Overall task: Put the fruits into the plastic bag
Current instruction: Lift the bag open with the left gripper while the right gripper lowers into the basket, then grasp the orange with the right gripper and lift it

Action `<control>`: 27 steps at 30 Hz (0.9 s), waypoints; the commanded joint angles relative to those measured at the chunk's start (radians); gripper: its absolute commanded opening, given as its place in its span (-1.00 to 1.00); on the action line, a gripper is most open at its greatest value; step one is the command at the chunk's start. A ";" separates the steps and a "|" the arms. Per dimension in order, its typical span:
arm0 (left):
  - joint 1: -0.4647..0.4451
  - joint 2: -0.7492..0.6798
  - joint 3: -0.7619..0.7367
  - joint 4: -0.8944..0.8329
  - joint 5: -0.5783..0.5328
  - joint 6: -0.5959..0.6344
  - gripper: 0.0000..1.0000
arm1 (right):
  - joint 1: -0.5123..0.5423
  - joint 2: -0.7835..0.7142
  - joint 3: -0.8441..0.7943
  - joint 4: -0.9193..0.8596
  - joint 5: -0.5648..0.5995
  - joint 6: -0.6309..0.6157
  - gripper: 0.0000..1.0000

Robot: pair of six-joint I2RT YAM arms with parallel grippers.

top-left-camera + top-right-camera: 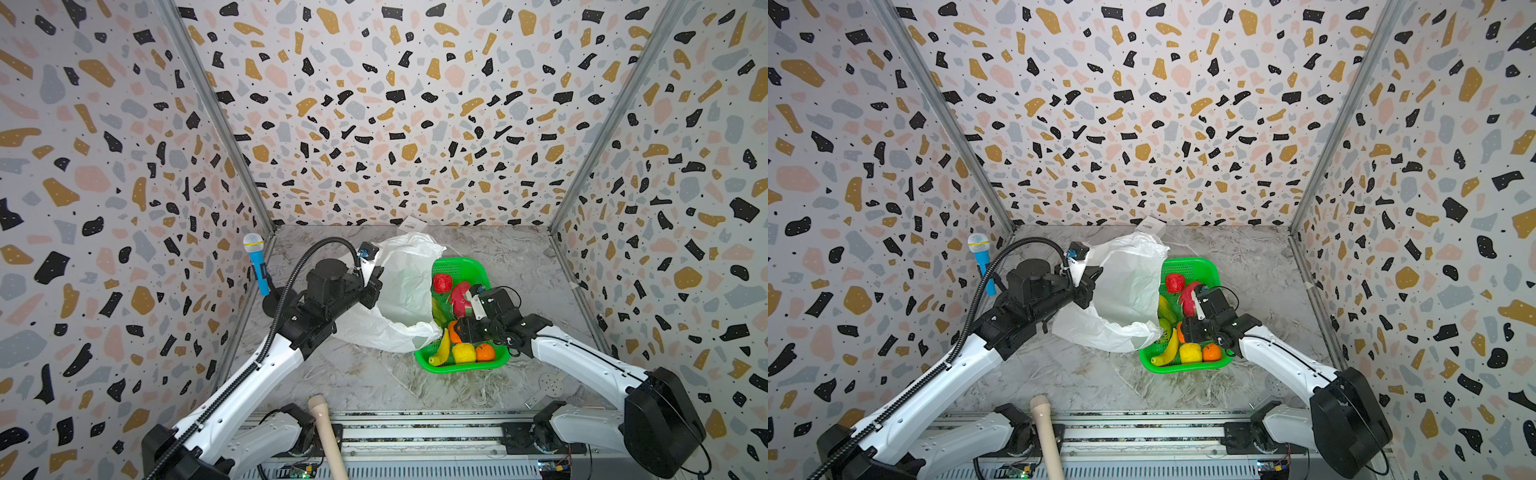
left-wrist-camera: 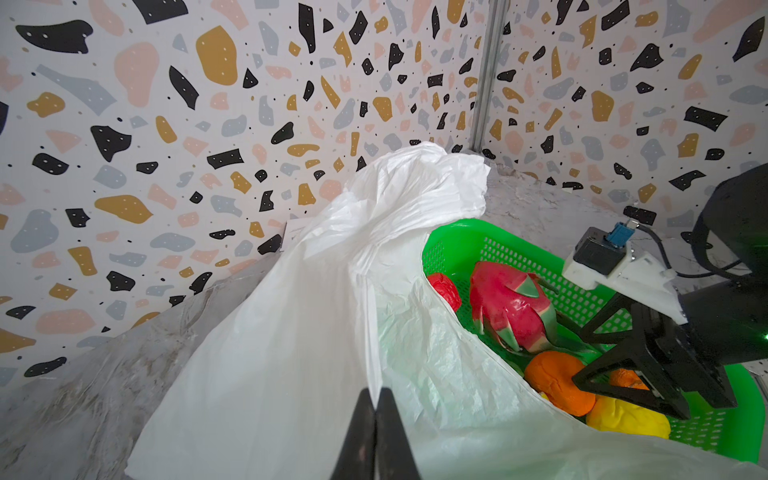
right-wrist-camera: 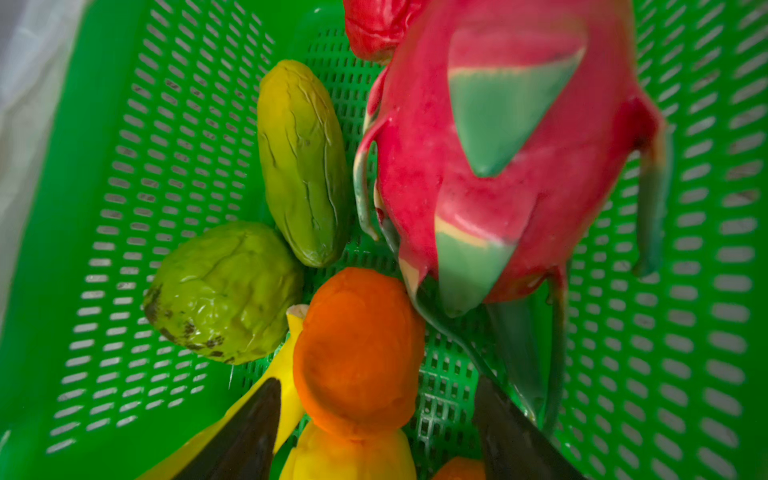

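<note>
The left gripper (image 2: 376,415) pinches the plastic bag (image 1: 405,291) at its left edge, bag against the green basket (image 1: 457,266) holding the fruits (image 1: 463,353) — the right gripper (image 3: 378,384) stands wide astride an orange round (image 3: 357,353).

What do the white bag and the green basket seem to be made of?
The plastic bag: thin plastic film, it seems, matte and translucent; it crinkles, and a green tint shows through. The green basket: probably rigid moulded plastic, glossy, with regular rows of slots.
</note>
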 commanded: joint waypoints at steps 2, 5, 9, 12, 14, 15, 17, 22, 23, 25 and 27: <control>0.006 -0.017 0.001 0.049 -0.003 -0.006 -1.00 | 0.005 0.049 0.027 -0.003 -0.011 -0.021 0.48; 0.006 -0.017 -0.002 0.048 -0.008 -0.006 -1.00 | 0.015 0.090 0.043 0.004 -0.015 -0.028 0.48; 0.006 -0.015 -0.002 0.048 -0.008 -0.006 -1.00 | 0.043 0.138 0.066 0.009 -0.005 -0.035 0.48; 0.006 -0.014 -0.002 0.046 -0.008 -0.004 -1.00 | 0.064 0.170 0.085 0.002 0.013 -0.040 0.48; 0.006 -0.012 -0.005 0.046 -0.010 -0.003 -1.00 | 0.071 0.188 0.092 0.003 0.035 -0.040 0.46; 0.006 -0.012 -0.005 0.046 -0.010 -0.001 -1.00 | 0.072 0.190 0.092 0.004 0.045 -0.038 0.44; 0.006 -0.012 -0.005 0.045 -0.008 -0.002 -1.00 | 0.071 0.190 0.084 0.013 0.065 -0.029 0.36; 0.006 -0.012 -0.005 0.043 0.001 0.005 -1.00 | 0.071 0.134 0.058 0.042 0.074 -0.019 -0.04; 0.005 -0.011 -0.005 0.043 0.001 0.005 -1.00 | 0.071 0.112 0.054 0.045 0.075 -0.016 -0.10; 0.006 -0.007 -0.006 0.043 0.001 0.007 -1.00 | 0.068 0.065 0.052 0.043 0.073 -0.008 -0.26; 0.006 -0.005 -0.003 0.042 0.003 0.009 -1.00 | 0.067 0.010 0.055 0.042 0.071 -0.002 -0.34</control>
